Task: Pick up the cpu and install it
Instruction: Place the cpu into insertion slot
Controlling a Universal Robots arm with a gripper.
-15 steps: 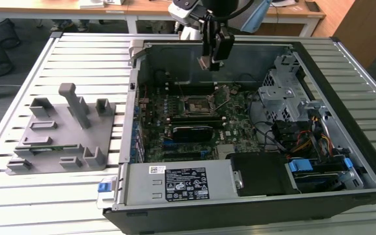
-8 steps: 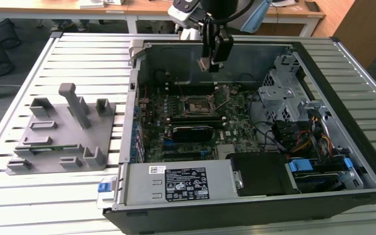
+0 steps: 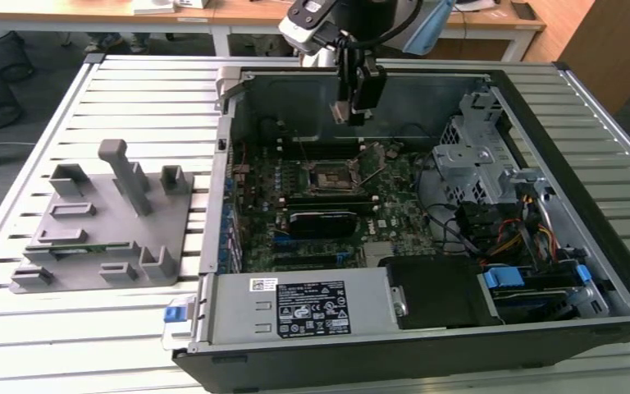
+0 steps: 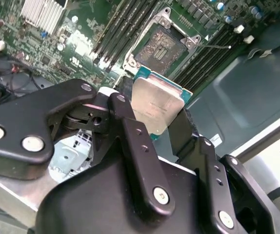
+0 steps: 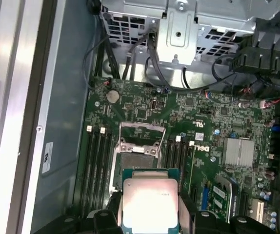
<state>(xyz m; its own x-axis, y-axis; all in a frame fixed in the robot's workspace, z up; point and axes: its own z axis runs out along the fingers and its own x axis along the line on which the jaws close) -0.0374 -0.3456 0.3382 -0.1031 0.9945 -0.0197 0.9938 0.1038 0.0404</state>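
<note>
Silver-grey metal, square and rimmed in green, the cpu [image 4: 157, 105] sat nearest the second wrist view, pinched on two opposite edges between the black fingers [image 4: 130, 129] of the tool [image 4: 152, 114]. The tool was still wide open on the chip, whose shiny top faced both wrist views [image 5: 150, 202]. The cpu was held in the air, apart from everything beneath it.

Just beyond the chip lay the open socket [image 5: 138, 161], its metal frame raised and its bed bare. Dark memory slots [image 5: 93, 161] ran along both sides of it on the green motherboard [image 5: 203, 112], and a ribbed silver heat sink [image 5: 238, 152] stood further along the board. Past the board rose a perforated metal drive cage [image 5: 179, 29] with black cables trailing from it.

In the exterior view the tool [image 3: 357, 103] hung inside the open computer case [image 3: 425, 94], above the socket [image 3: 330, 178] and close to the far wall. A grey power supply [image 3: 293, 308] filled the near corner. On the exterior view's left a grey plastic fixture [image 3: 107, 222] rested on the slatted worktop [image 3: 140, 90], close beside the case. Furthest back stood a wooden desk [image 3: 249, 12].
</note>
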